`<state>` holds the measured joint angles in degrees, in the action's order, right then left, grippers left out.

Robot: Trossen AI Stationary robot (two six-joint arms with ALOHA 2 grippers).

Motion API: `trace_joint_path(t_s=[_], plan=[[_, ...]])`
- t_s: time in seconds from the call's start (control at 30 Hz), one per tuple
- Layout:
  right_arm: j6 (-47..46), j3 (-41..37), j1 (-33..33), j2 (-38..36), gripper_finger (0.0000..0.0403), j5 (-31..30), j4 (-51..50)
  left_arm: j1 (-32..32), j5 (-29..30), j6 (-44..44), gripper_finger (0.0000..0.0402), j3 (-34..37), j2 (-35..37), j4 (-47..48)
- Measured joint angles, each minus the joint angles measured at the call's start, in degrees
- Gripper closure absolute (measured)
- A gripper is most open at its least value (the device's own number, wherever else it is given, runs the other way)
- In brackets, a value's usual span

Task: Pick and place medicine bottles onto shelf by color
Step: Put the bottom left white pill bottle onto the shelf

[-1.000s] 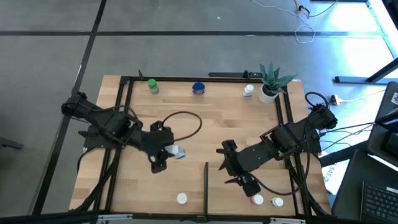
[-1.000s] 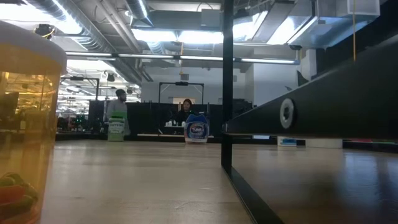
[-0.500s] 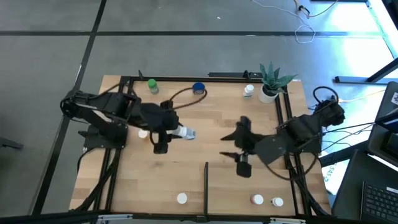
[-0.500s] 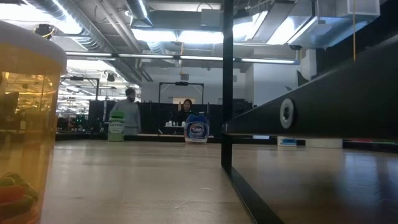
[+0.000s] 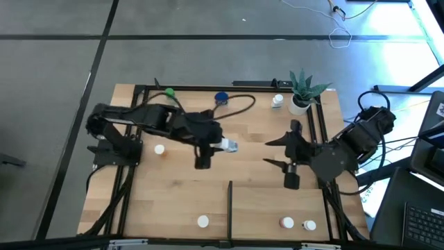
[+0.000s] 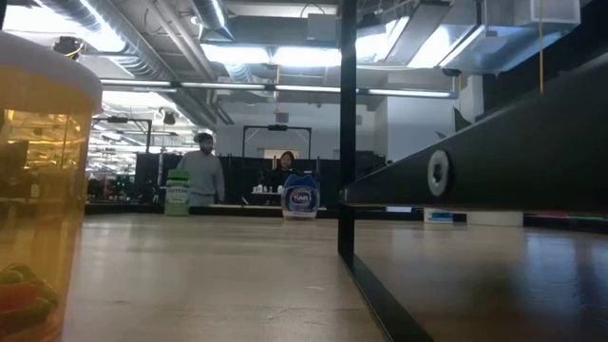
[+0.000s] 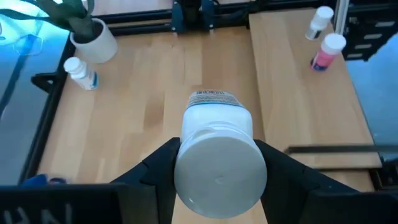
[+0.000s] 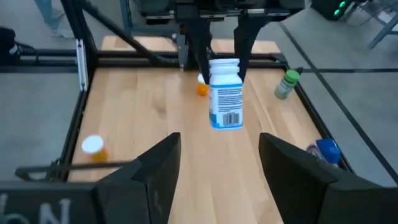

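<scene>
Left gripper [image 5: 223, 145] pinches white bottle [image 7: 217, 152] up over the middle of the shelf [image 5: 257, 194] | right gripper [image 5: 286, 153] spread, empty, near | tip: hold tight, carry slow, set it by matching bottles.

High view looks straight down on the counter [image 5: 257, 201]. Low view skims its surface beside the divider bar [image 6: 348, 142]. Both wrist views face the same white bottle [image 7: 219, 155] from opposite sides.

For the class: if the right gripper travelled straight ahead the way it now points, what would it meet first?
Most likely the white bottle held by the left gripper. It sits directly ahead of the right gripper, whose fingers are open, though how far ahead is hard to judge.
</scene>
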<state>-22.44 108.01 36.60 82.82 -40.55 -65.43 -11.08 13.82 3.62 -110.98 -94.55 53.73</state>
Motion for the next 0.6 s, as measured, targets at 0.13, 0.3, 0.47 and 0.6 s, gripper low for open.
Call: trace_joint_path(t_s=[0.13, 0.3, 0.47, 0.6], plan=[[-1.4, 0.0, 0.0, -2.2, 0.0185, 0.3, -3.6, -1.3, -1.4, 0.9, 0.0237, -2.9, -3.8, -0.3], [-1.3, -1.1, 0.0, -4.1, 0.0185, 4.3, -4.3, -3.4, -2.0, 2.3, 0.0237, -6.4, -8.8, -0.8], [-1.4, -4.3, 0.0, -4.3, 0.0185, 9.6, -4.3, -5.0, -1.1, 3.3, 0.0237, -8.0, -11.6, -0.4], [-2.7, -6.3, 0.0, -3.2, 0.0185, 10.3, -3.8, -5.1, 0.2, 6.3, 0.0237, -8.2, -11.8, -1.1]])
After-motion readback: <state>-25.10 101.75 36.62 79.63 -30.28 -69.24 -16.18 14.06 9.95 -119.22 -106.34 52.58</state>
